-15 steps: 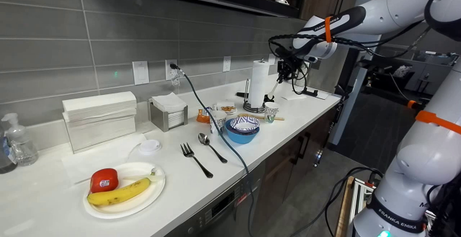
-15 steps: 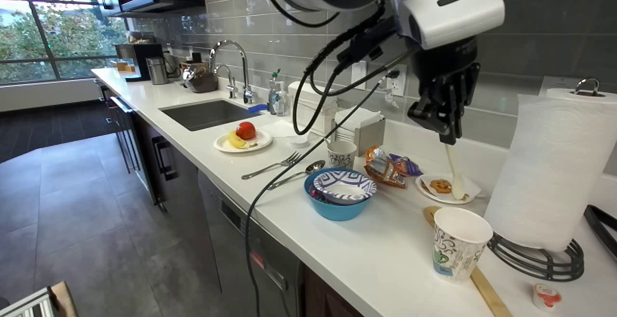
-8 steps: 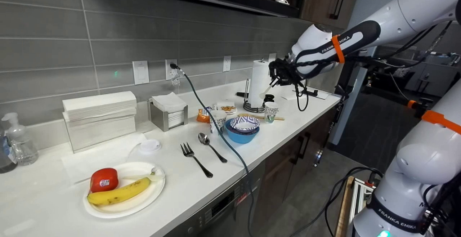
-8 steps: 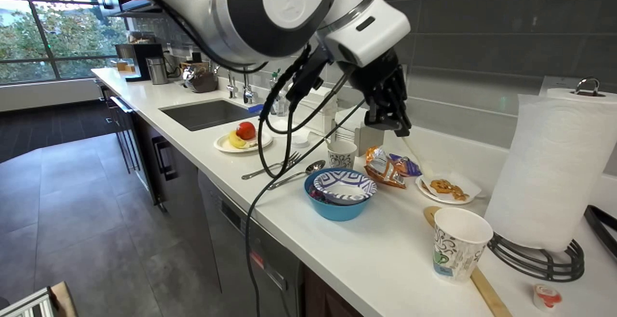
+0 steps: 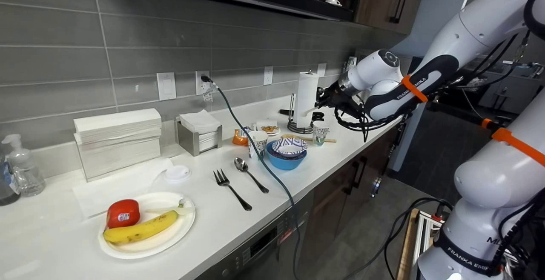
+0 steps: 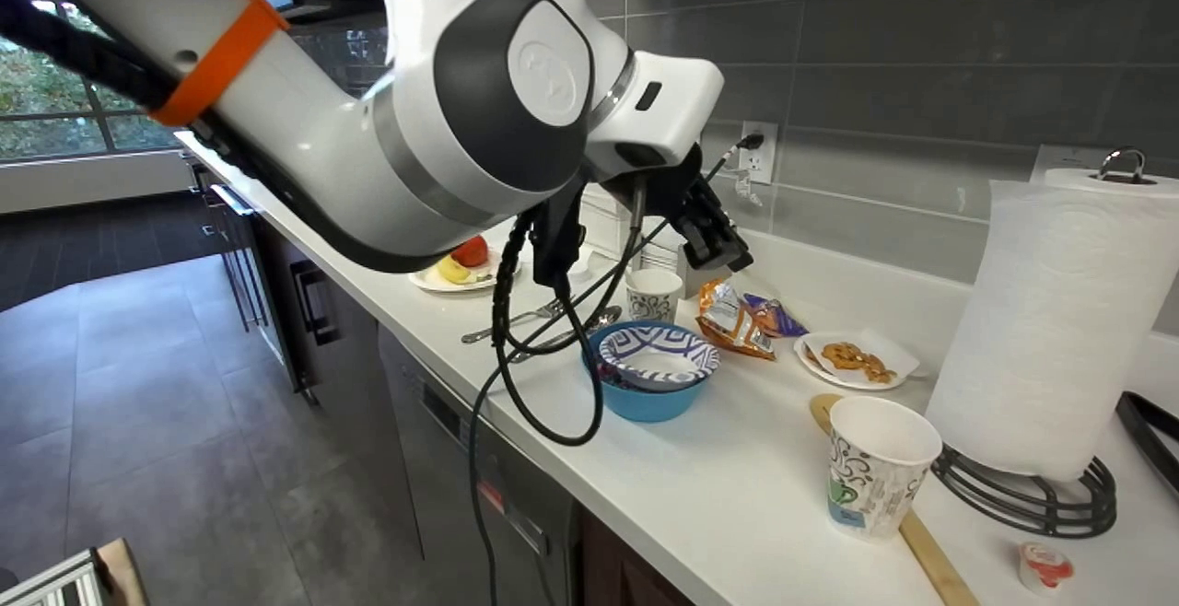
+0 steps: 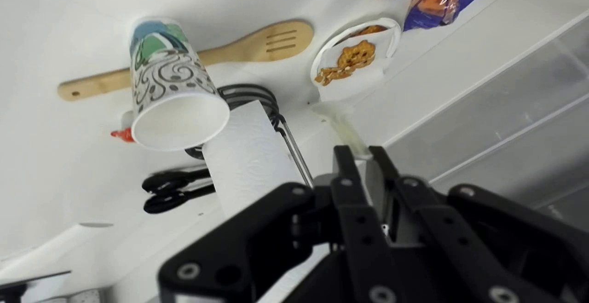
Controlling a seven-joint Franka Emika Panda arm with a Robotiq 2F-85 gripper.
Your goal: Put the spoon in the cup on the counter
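A pale plastic spoon is held between the fingertips of my gripper, its bowl pointing away. In an exterior view the spoon sticks out from the gripper in the air before the paper towel roll. The gripper also shows above the counter, where I cannot make the spoon out. A patterned paper cup stands upright on the counter; it shows in the wrist view, left of the gripper. Another patterned cup stands beside the blue bowl.
Near the standing cup are a wooden spatula, a paper towel roll, a plate of cookies and snack bags. A blue bowl, metal spoon and fork lie further along. A cable crosses the counter.
The gripper has tilted and swung with the spoon, its wrist turning lower. In an exterior view it has moved left, away from above the cookie plate. The cups have not moved.
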